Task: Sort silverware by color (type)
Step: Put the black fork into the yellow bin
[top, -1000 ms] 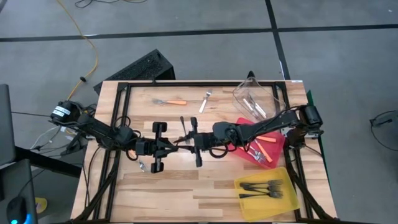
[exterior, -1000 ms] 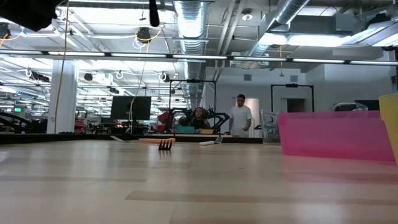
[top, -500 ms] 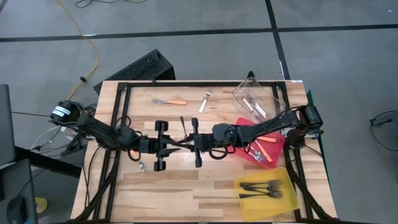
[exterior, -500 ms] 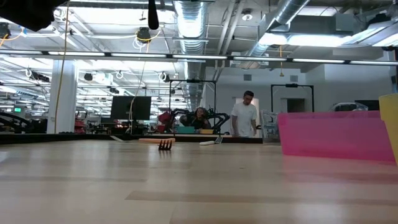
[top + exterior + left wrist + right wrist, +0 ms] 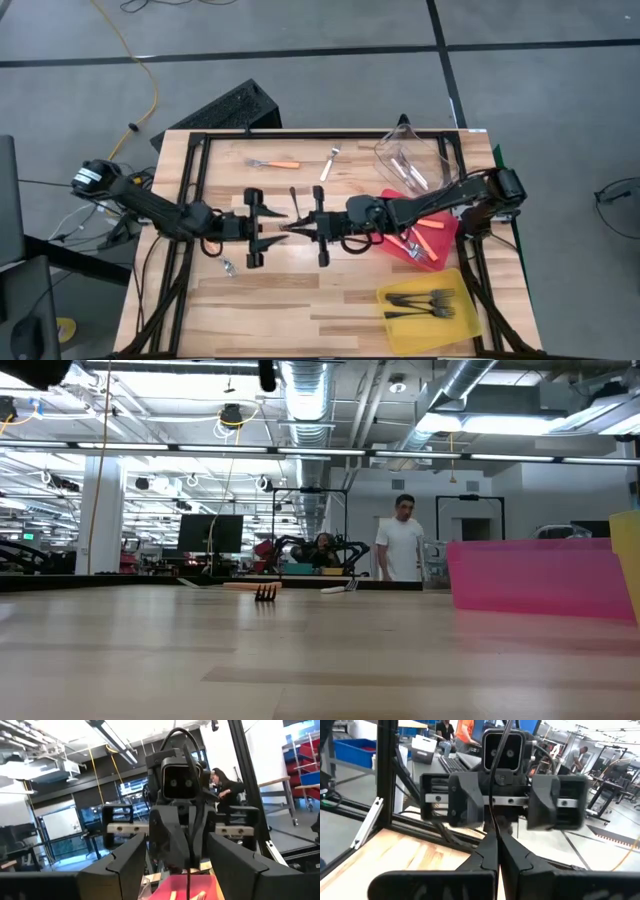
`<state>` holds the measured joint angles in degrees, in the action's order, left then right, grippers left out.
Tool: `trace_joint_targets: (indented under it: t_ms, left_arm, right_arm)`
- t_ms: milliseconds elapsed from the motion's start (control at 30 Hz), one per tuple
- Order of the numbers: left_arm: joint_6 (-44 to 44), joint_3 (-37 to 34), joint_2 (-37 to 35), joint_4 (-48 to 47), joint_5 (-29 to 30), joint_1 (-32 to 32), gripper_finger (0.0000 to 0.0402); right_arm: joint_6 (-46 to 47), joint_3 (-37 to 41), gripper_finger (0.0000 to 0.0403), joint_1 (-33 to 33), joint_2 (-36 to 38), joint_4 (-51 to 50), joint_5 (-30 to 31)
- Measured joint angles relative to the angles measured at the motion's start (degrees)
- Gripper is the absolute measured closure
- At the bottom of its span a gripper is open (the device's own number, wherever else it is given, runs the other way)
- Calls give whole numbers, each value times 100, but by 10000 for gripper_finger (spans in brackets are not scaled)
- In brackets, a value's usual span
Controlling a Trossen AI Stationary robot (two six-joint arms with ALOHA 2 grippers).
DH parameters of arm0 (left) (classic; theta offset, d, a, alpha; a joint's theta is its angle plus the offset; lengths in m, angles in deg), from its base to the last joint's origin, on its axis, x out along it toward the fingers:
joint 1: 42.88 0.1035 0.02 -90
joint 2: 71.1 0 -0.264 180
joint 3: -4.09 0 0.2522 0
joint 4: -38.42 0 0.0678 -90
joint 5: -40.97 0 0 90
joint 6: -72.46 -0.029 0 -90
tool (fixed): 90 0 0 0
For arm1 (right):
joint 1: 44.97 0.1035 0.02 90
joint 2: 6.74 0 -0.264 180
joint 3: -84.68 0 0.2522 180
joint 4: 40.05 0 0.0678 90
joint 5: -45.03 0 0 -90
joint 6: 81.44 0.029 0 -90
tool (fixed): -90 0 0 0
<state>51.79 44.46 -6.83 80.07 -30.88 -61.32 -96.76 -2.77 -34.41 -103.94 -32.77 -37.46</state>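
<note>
In the middle of the high view, the two arms meet nose to nose over the table (image 5: 300, 300). The right gripper (image 5: 303, 228) is pinched tight on a thin black fork (image 5: 294, 203), which points left toward the other gripper. The left gripper (image 5: 268, 228) faces it with its fingers spread wide and nothing in them. It looks like the fork is being passed from one arm to the other. To do this well, the left fingers should back away from the fork while the right one keeps hold of it. The fork is very thin, so it could slip or fall if both let go at once. No one should pull until the grip is sure. At the lower right, the yellow bin (image 5: 465, 312) has other black forks (image 5: 420, 300) in it, so this fork likely belongs there. The red bin (image 5: 447, 238) next to it holds orange-handled forks (image 5: 425, 222), and the clear bin (image 5: 385, 150) at the upper right holds pale forks (image 5: 410, 172). One orange-handled fork (image 5: 275, 163) and one silver fork (image 5: 328, 163) lie near the top edge, not sorted yet.
</note>
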Motion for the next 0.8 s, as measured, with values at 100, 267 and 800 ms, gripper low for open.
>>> trace_joint_targets:
  t_ms: [100,267,800]
  left_arm:
    - [37,0,-477,-599,52,-2,200]
    - [468,0,-1207,-1681,76,-17,200]
    - [1691,0,-2166,-3682,204,-20,200]
  right_arm:
    - [-21,0,380,-2,228,-349,19]
    - [46,1,380,81,716,-1520,300]
    - [3544,4,380,1931,1929,-6459,2058]
